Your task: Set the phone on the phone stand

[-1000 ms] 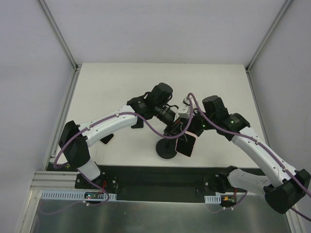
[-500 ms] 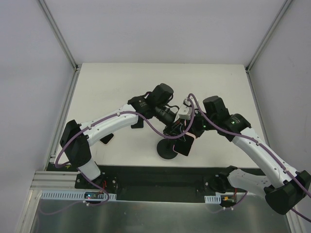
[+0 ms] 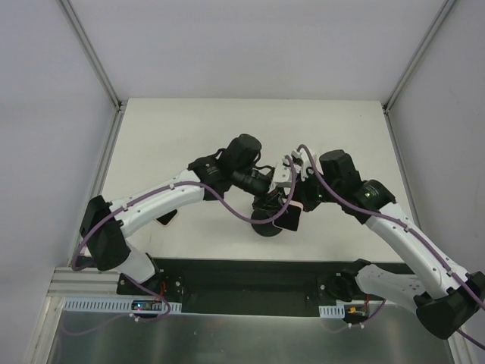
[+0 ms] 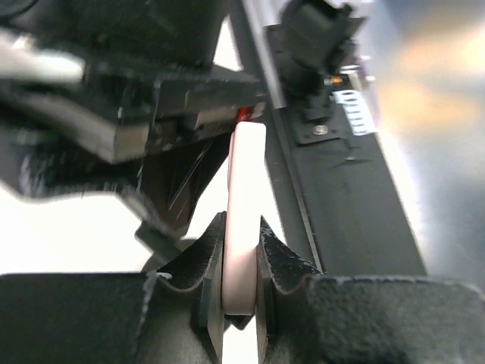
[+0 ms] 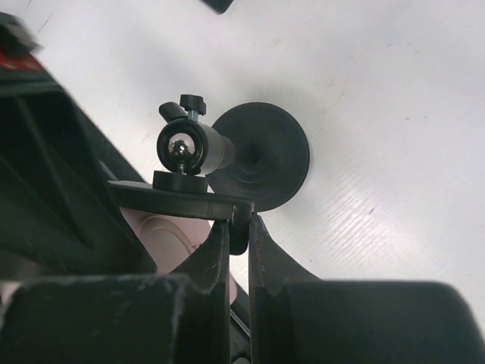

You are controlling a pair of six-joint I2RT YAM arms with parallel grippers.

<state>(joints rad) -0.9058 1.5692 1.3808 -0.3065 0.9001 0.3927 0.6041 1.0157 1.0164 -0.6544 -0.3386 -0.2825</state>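
Observation:
The phone [image 4: 246, 205] is pale pink and seen edge-on in the left wrist view; in the top view it shows as a dark slab with a pink rim [image 3: 289, 218]. My left gripper [image 4: 239, 258] is shut on its lower edge. The black phone stand has a round base [image 5: 265, 155] and a ball joint [image 5: 182, 146] carrying a flat clamp plate [image 5: 178, 201]. My right gripper [image 5: 239, 235] is shut on the plate's end tab. The pink phone [image 5: 163, 239] sits just under the plate. Both grippers meet over the stand [image 3: 267, 224] in the top view.
The white table [image 3: 174, 136] ends at a black strip along its near edge [image 3: 227, 269]. A small dark object [image 3: 166, 217] lies on the table by the left arm. White walls with metal rails enclose the left, right and back.
The left arm has swung left and lower, carrying the phone slightly upward in the top view. The stand's base has also shifted right, so phone and grippers now cover part of it.

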